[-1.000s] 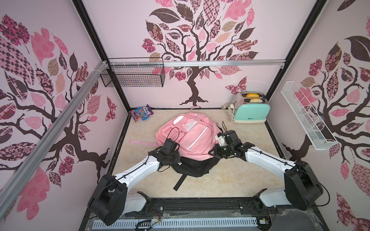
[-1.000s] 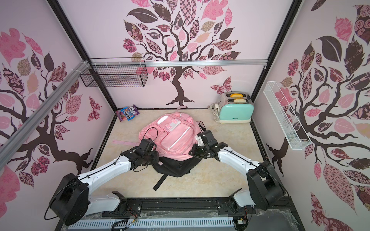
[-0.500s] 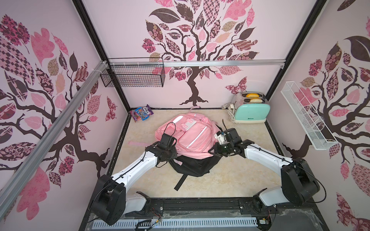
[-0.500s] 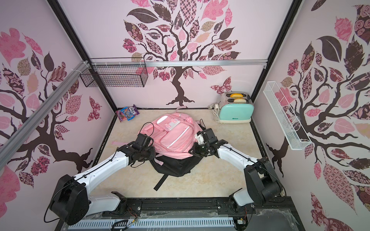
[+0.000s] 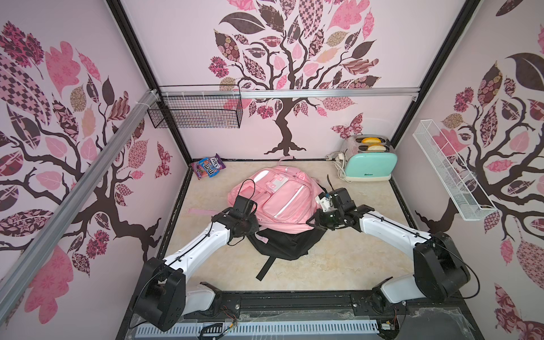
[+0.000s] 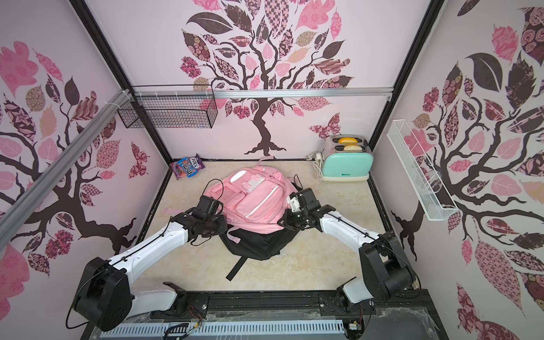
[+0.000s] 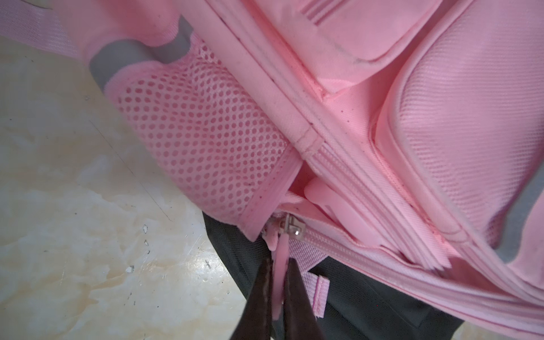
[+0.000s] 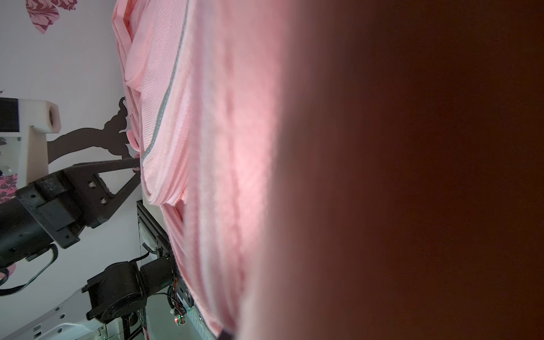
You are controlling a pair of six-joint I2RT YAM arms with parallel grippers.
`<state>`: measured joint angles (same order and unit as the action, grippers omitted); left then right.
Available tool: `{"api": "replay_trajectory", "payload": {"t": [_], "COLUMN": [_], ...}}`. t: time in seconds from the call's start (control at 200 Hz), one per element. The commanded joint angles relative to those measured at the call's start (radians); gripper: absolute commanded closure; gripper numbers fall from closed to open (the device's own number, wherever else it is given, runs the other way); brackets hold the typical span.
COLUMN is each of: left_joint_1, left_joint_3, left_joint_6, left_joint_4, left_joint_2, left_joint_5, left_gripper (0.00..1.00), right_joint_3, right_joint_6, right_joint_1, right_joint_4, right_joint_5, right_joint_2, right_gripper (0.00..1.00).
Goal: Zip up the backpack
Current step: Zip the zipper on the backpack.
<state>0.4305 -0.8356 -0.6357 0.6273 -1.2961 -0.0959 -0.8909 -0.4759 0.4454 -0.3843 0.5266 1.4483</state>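
Left gripper [image 7: 278,262] of mine has its two dark fingers close on either side of the soft pink zipper pull tab [image 7: 278,291], low in the middle of the left wrist view. Whether they pinch it or only flank it I cannot tell. Just above sits the small metal slider [image 7: 292,227], hard by the hem of the pink mesh side pocket [image 7: 200,141]. The zip running off to the right of the frame looks closed, so I judge this run is near its end. To do it well I would draw the tab along the line of the teeth, never sideways, and ease off once the slider meets its stop. My right gripper [image 5: 314,221] is clenched at the lower right edge of the large light-pink fabric backpack [image 5: 282,197]. Its wrist view is blocked by pink cloth, so what it holds I cannot say, but a counter-hold there would keep the seam taut.

The backpack lies flat in the centre of both top views, on its own black back panel, on a beige marble-patterned tabletop [image 5: 338,265]. A mint-green toaster [image 5: 370,167] stands at centre right, a purple candy bag [image 5: 208,167] at centre left — dark tree decals [image 5: 282,73] cover the pale pink walls [image 5: 191,44]
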Motion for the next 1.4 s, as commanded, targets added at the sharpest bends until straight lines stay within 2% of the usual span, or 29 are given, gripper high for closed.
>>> {"api": "replay_trajectory", "payload": {"t": [0.0, 0.02, 0.025, 0.045, 0.055, 0.08, 0.09, 0.1, 0.115, 0.145, 0.16, 0.33, 0.42, 0.59, 0.68, 0.715, 0.79, 0.85, 0.9, 0.95, 1.01, 1.08, 1.16, 1.205, 1.245, 1.321, 1.396], "left_joint_1": [-0.078, -0.078, -0.078, -0.078, -0.078, -0.078, -0.078, -0.078, -0.078, -0.078, -0.078, -0.078, -0.078, -0.077, -0.078, -0.077, -0.073, -0.075, -0.077, -0.075, -0.076, -0.076, -0.077, -0.078, -0.08, -0.083, -0.089], "left_joint_3": [-0.008, -0.005, -0.004, -0.004, -0.005, -0.003, -0.004, -0.005, -0.006, -0.009, -0.011, -0.056, -0.066, -0.024, 0.024, 0.038, 0.056, 0.099, 0.149, 0.23, 0.288, 0.284, 0.216, 0.17, 0.14, 0.096, 0.052], "left_joint_6": [-0.028, -0.027, -0.028, -0.029, -0.03, -0.032, -0.032, -0.032, -0.032, -0.032, -0.032, -0.026, -0.015, -0.002, -0.001, 0.012, 0.001, 0.023, 0.087, 0.203, 0.209, 0.226, 0.278, 0.325, 0.338, 0.352, 0.388], "left_joint_4": [0.069, 0.057, 0.055, 0.048, 0.044, 0.039, 0.035, 0.035, 0.03, 0.024, 0.022, 0.022, 0.016, -0.039, -0.091, -0.102, -0.081, -0.127, -0.206, -0.375, -0.464, -0.468, -0.427, -0.413, -0.42, -0.455, -0.456], "left_joint_2": [-0.009, -0.004, -0.003, 0.003, 0.005, 0.012, 0.016, 0.018, 0.024, 0.032, 0.036, 0.09, 0.133, 0.297, 0.406, 0.445, 0.539, 0.615, 0.671, 0.719, 0.76, 0.717, 0.565, 0.463, 0.376, 0.242, 0.147], "left_joint_5": [-0.241, -0.236, -0.236, -0.231, -0.232, -0.236, -0.237, -0.237, -0.24, -0.242, -0.242, -0.229, -0.212, -0.194, -0.202, -0.21, -0.275, -0.297, -0.249, -0.167, -0.164, -0.184, -0.164, -0.136, -0.115, -0.073, -0.096], "left_gripper": [0.59, 0.54, 0.49, 0.12, 0.04, 0.02, 0.02, 0.02, 0.02, 0.02, 0.02, 0.02, 0.02, 0.02, 0.02, 0.02, 0.02, 0.02, 0.02, 0.02, 0.02, 0.02, 0.02, 0.02, 0.02, 0.02, 0.02], "right_joint_3": [-0.009, -0.009, -0.009, -0.011, -0.012, -0.016, -0.019, -0.022, -0.026, -0.036, -0.04, -0.069, -0.11, -0.191, -0.197, -0.168, -0.063, 0.004, 0.06, 0.117, 0.163, 0.226, 0.304, 0.339, 0.361, 0.387, 0.407], "right_joint_6": [0.042, 0.038, 0.038, 0.036, 0.035, 0.033, 0.031, 0.03, 0.03, 0.028, 0.028, -0.002, -0.012, -0.045, -0.046, -0.025, 0.062, 0.079, 0.102, 0.117, 0.15, 0.257, 0.43, 0.49, 0.493, 0.491, 0.484], "right_joint_1": [-0.066, -0.066, -0.065, -0.066, -0.065, -0.065, -0.065, -0.066, -0.066, -0.066, -0.066, -0.066, -0.066, -0.066, -0.065, -0.065, -0.066, -0.066, -0.066, -0.065, -0.065, -0.066, -0.065, -0.066, -0.069, -0.075, -0.075], "right_joint_4": [-0.097, -0.091, -0.09, -0.087, -0.087, -0.087, -0.09, -0.093, -0.096, -0.105, -0.11, -0.107, -0.149, -0.305, -0.343, -0.309, -0.148, -0.071, 0.01, 0.085, 0.134, 0.248, 0.415, 0.478, 0.517, 0.582, 0.629], "right_joint_5": [-0.054, -0.046, -0.044, -0.038, -0.035, -0.034, -0.036, -0.038, -0.041, -0.046, -0.048, -0.077, -0.146, -0.481, -0.618, -0.649, -0.633, -0.68, -0.707, -0.748, -0.817, -0.838, -0.807, -0.834, -0.881, -0.891, -0.922], "right_joint_2": [-0.013, -0.019, -0.02, -0.026, -0.028, -0.034, -0.036, -0.04, -0.043, -0.054, -0.059, -0.191, -0.267, -0.377, -0.437, -0.474, -0.56, -0.615, -0.651, -0.684, -0.71, -0.718, -0.698, -0.679, -0.657, -0.605, -0.576], "right_gripper": [0.84, 0.77, 0.76, 0.7, 0.68, 0.61, 0.52, 0.37, 0.24, 0.04, 0.01, 0.01, 0.01, 0.01, 0.01, 0.01, 0.01, 0.01, 0.01, 0.01, 0.01, 0.01, 0.01, 0.01, 0.01, 0.01, 0.01]}}
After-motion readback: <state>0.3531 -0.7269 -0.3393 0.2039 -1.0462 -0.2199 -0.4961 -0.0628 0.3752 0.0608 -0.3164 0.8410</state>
